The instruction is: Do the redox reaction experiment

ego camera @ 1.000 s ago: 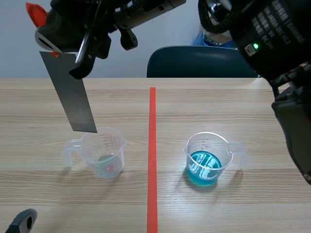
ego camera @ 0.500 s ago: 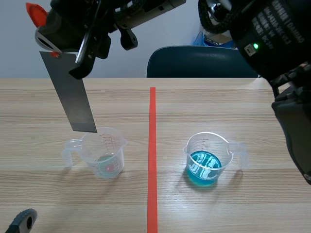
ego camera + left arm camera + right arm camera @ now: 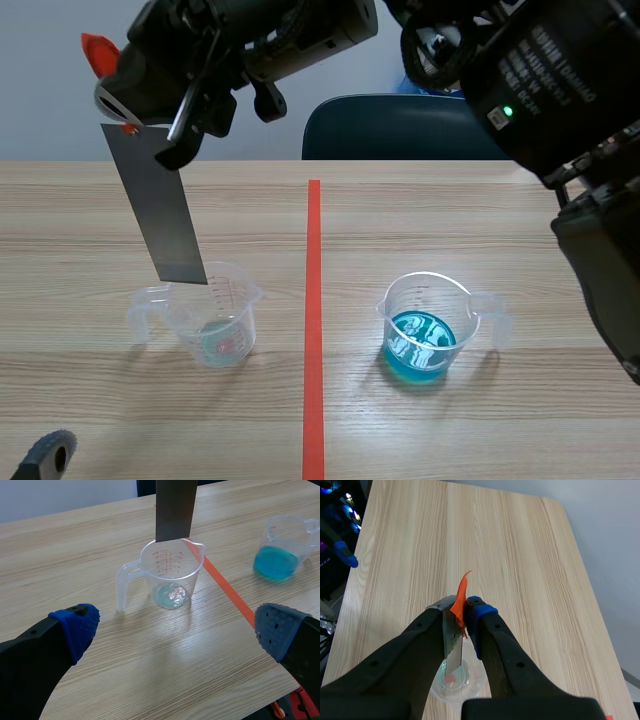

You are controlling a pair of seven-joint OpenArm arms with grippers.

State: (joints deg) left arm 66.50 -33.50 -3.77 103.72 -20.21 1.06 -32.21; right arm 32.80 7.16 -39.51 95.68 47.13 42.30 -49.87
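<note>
Right claw [image 3: 140, 118] is clamped on the top of the grey metal strip [image 3: 157, 205], which hangs below it with its tip at the rim of the near-empty cup [image 3: 212, 315]. Left claw [image 3: 176, 630] sits low, its 2 fingers apart, that cup ahead of it. Best kept plumb and off the wall. The blue cup [image 3: 425, 325] stands well aside.

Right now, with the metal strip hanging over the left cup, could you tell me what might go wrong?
The metal strip hangs tilted, its lower edge close to the rim of the clear cup; lowered, it might catch that rim and tip the cup. The jaws pinch only the strip's top end, so it could swing or slip.
</note>
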